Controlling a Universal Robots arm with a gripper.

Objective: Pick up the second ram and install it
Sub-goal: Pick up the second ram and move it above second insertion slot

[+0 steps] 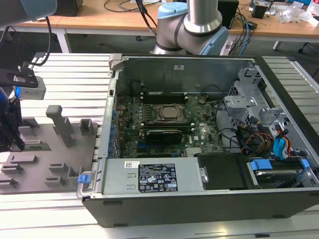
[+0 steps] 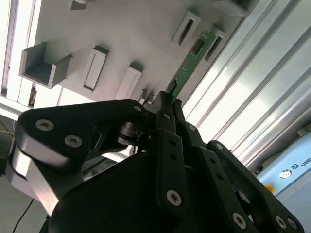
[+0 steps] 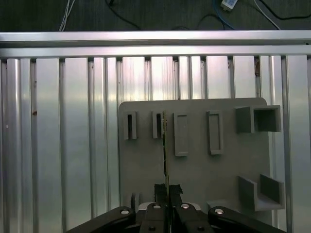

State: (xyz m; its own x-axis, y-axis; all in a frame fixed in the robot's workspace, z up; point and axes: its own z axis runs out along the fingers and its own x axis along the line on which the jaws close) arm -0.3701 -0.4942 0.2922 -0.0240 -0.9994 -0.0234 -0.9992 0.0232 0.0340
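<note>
In the exterior view we see a grey fixture plate with rectangular slots and upright blocks, lying on a ribbed aluminium table. Toward the exterior view's right sits an open computer case. Its green motherboard carries a metal-framed CPU socket, a labelled silver power supply lines the near wall, and coloured cables bunch beside the drive cage. A wooden desk runs behind.

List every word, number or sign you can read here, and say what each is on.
Black label on the grey metal cover: print too small to read.
White sticker beside it: too small to read.
Light blue cover, second wrist view: lettering cut off at the edge, "UNI" readable.
The second ram, gripped in the tool: no legible print.
</note>
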